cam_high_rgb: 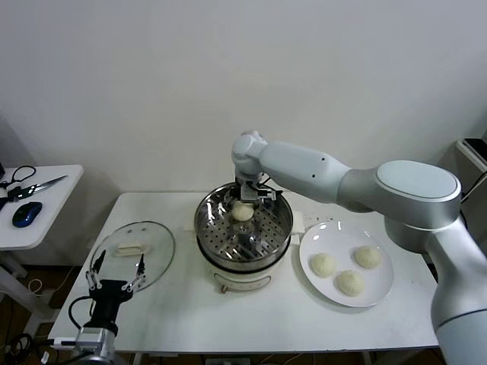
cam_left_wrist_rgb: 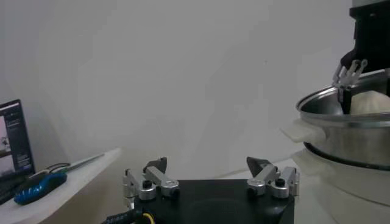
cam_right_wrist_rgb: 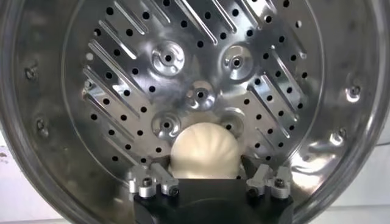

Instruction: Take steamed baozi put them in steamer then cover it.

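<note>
The steamer (cam_high_rgb: 209, 232) stands mid-table on its cream base. My right gripper (cam_high_rgb: 246, 199) is down inside it, open around one baozi (cam_high_rgb: 242, 211) just above the perforated tray (cam_right_wrist_rgb: 201, 67). In the right wrist view the baozi (cam_right_wrist_rgb: 204, 149) sits between the fingers (cam_right_wrist_rgb: 159, 169). Three more baozi (cam_high_rgb: 323, 265) (cam_high_rgb: 368, 256) (cam_high_rgb: 350, 283) lie on the white plate (cam_high_rgb: 384, 293) to the right. The glass cover (cam_high_rgb: 156, 262) lies flat on the table to the left. My left gripper (cam_high_rgb: 114, 275) is open and empty over the cover's near edge; its wrist view (cam_left_wrist_rgb: 210, 167) shows the steamer (cam_left_wrist_rgb: 347, 119).
A small white side table (cam_high_rgb: 53, 220) stands at the left, with scissors (cam_high_rgb: 38, 185) and a blue mouse (cam_high_rgb: 27, 214) on it. A white wall runs behind the table. The right arm reaches across above the plate.
</note>
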